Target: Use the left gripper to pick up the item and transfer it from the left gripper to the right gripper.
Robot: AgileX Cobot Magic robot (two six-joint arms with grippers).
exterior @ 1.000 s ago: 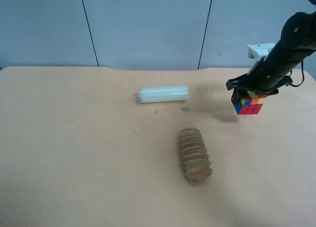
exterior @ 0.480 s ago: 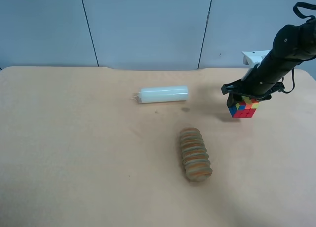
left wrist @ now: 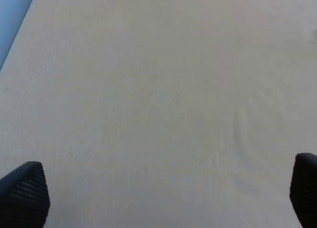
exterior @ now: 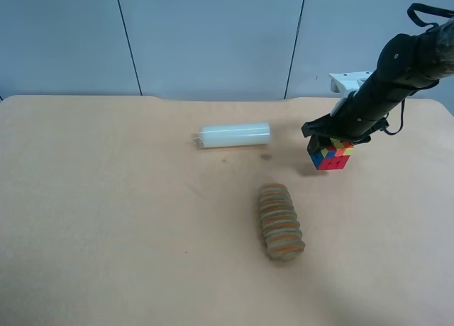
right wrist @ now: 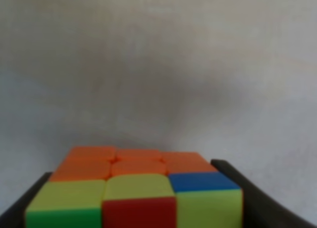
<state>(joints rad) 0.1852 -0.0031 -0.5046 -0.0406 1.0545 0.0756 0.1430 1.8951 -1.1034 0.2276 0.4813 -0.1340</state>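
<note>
Right gripper [exterior: 328, 143] clamped on the puzzle cube [exterior: 330, 156], hanging just above the table [exterior: 106, 220] on the far right, right of the white cylinder [exterior: 235, 135]. Left gripper [left wrist: 158, 198] spread wide, nothing between its fingertips [left wrist: 25, 191], only bare tabletop below.

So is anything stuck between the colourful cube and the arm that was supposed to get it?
No. The puzzle cube already sits between the right gripper's fingers, with nothing between them. The left gripper is open over bare table.
</note>
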